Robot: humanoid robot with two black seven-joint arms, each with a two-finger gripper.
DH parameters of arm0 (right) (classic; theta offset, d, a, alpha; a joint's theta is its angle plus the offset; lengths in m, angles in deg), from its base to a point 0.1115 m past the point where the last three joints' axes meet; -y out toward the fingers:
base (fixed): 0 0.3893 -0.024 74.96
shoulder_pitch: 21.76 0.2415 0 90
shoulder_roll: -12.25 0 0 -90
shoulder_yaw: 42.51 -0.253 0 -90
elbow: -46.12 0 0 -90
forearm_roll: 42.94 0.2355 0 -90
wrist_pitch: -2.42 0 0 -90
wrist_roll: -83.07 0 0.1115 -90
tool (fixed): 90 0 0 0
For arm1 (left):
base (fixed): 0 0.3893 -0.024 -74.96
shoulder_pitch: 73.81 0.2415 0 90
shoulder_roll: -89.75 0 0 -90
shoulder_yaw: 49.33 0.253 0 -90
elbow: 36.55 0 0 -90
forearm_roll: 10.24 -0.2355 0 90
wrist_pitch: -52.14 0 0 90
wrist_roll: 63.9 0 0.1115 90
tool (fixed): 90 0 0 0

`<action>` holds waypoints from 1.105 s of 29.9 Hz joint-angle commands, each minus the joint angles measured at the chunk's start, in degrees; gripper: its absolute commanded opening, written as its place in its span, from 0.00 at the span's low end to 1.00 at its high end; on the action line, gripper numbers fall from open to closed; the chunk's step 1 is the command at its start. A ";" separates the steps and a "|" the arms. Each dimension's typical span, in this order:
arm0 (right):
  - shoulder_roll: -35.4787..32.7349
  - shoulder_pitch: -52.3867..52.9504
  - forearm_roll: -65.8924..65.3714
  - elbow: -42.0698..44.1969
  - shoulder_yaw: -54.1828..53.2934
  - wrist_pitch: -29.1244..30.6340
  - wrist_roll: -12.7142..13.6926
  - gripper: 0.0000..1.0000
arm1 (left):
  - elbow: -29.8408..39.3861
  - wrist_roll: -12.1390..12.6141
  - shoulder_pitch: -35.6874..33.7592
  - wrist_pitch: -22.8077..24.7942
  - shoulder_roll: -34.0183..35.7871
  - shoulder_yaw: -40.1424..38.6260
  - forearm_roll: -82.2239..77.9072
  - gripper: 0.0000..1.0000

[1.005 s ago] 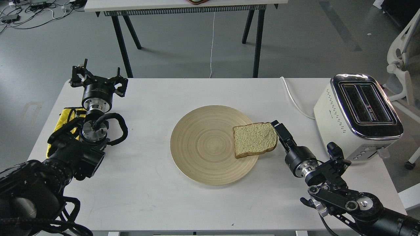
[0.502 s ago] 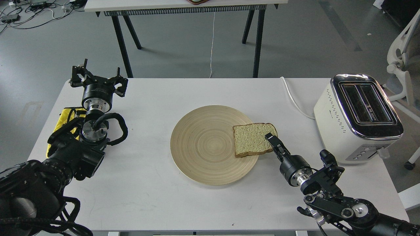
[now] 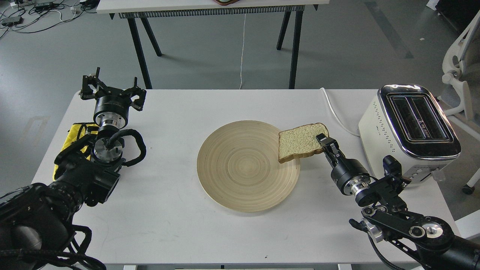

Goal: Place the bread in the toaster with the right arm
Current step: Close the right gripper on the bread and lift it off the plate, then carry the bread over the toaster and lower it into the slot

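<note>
The bread (image 3: pixel 300 142), a pale tan slice with brown crust, hangs tilted above the right rim of the round wooden plate (image 3: pixel 240 168). My right gripper (image 3: pixel 323 144) is shut on the bread's right edge and holds it lifted off the plate. The cream-white toaster (image 3: pixel 408 131) with chrome top and two empty black slots stands at the table's right edge, to the right of the bread. My left gripper (image 3: pixel 111 90) is open and empty at the table's far left corner.
A yellow cloth (image 3: pixel 77 137) lies under my left arm. The toaster's white cord (image 3: pixel 335 112) runs along the table behind the bread. Another table (image 3: pixel 210 7) stands beyond on the floor. A white chair (image 3: pixel 459 71) is at the right.
My right gripper closed on the bread's right edge and lifted it up and to the right, off the plate. The plate shifted slightly. The left arm has not moved.
</note>
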 commanded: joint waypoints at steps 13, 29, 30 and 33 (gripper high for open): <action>-36.07 6.02 -0.63 -14.67 -5.48 0.01 2.17 0.05 | 0.00 0.00 0.00 0.00 0.00 0.00 -0.04 1.00; -49.54 5.67 -9.50 -12.30 3.83 0.01 1.91 0.04 | 0.00 0.00 0.00 0.00 0.00 0.00 -0.04 1.00; -49.19 5.67 -9.59 -11.60 4.18 0.01 1.91 0.05 | 0.00 0.00 0.00 0.00 0.00 0.00 -0.04 1.00; -48.05 5.67 -9.68 -10.19 4.36 0.01 1.91 0.05 | 0.00 0.00 0.00 0.00 0.00 0.00 -0.04 1.00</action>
